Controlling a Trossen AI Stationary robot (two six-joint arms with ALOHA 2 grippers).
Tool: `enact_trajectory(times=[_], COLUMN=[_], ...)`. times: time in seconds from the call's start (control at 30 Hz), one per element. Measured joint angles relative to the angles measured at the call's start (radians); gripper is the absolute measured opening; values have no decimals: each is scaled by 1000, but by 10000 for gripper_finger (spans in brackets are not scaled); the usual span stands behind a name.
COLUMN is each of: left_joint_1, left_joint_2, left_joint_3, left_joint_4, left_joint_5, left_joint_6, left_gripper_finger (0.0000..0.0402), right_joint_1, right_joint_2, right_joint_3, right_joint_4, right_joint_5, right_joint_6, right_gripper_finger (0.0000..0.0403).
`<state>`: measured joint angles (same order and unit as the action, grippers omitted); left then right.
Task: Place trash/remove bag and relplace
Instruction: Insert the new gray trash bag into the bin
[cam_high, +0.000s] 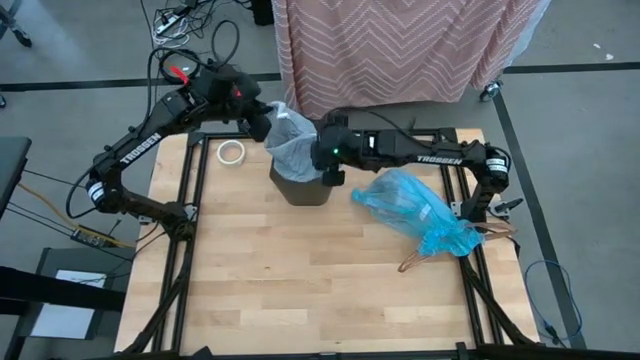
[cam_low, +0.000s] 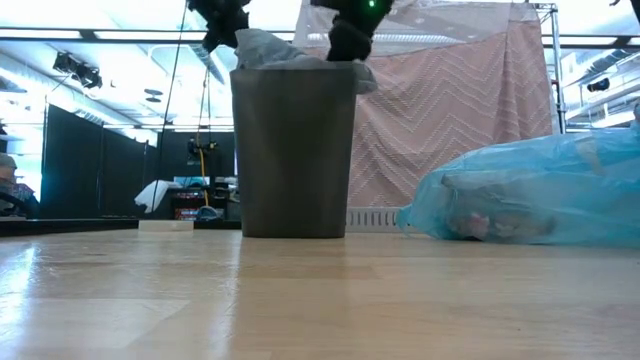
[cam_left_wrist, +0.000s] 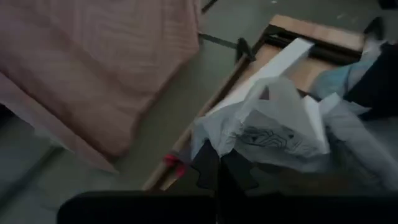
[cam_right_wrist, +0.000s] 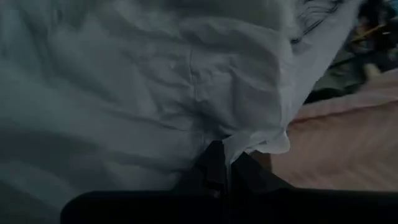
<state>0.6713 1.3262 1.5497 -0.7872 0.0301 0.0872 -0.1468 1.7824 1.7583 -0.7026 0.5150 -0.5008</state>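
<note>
Seemingly both the left gripper (cam_high: 262, 122) and right gripper (cam_high: 326, 172) pinch opposite rims of the flimsy, slippery pale grey translucent plastic bag (cam_high: 293, 140) over the small dark bin (cam_high: 300, 188).

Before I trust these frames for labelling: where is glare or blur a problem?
Low view: bright ceiling lights backlight the bin, leaving it dark. Left wrist view: soft throughout, the pale grey bag smeared. Right wrist view: dim, filled by that bag. High view: evenly lit.

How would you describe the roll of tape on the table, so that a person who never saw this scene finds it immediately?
Start at the small dark bin near the far edge of the wooden table. Look toward the left arm's side, at the far corner of the table: the small white ring of tape lies flat there. It is the only round, ring-shaped thing on the table.
</note>
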Motion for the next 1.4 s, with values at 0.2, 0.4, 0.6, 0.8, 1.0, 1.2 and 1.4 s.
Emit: enact_trajectory(times=[0.2, 0.4, 0.6, 0.8, 1.0, 1.2, 1.4], left_joint_1=[8, -14, -58, -89, -133, -186, -231], left_joint_2=[1, -14, -47, -96, -116, -113, -115], left_joint_3=[-1, -1, -2, -2, -2, -3, -104], left_joint_4=[134, 113, -4, -112, -189, -236, -238], left_joint_5=[-150, -116, -96, -96, -97, -96, -11], left_joint_6=[64, 59, 12, -55, -119, -151, -217], left_gripper_finger=[3, 3, 3, 3, 3, 3, 3], right_joint_1=[-11, 13, 77, 146, 239, 292, 290], right_joint_2=[0, 0, -26, -85, -110, -101, -100], right_joint_3=[-35, -27, -27, -27, -26, -27, -27], right_joint_4=[88, 102, 82, -17, -94, -169, -233], right_joint_5=[85, 104, 178, 178, 48, 51, -142], right_joint_6=[-62, -51, -91, -2, 219, 316, 367], right_gripper_finger=[0, 0, 0, 0, 0, 0, 0])
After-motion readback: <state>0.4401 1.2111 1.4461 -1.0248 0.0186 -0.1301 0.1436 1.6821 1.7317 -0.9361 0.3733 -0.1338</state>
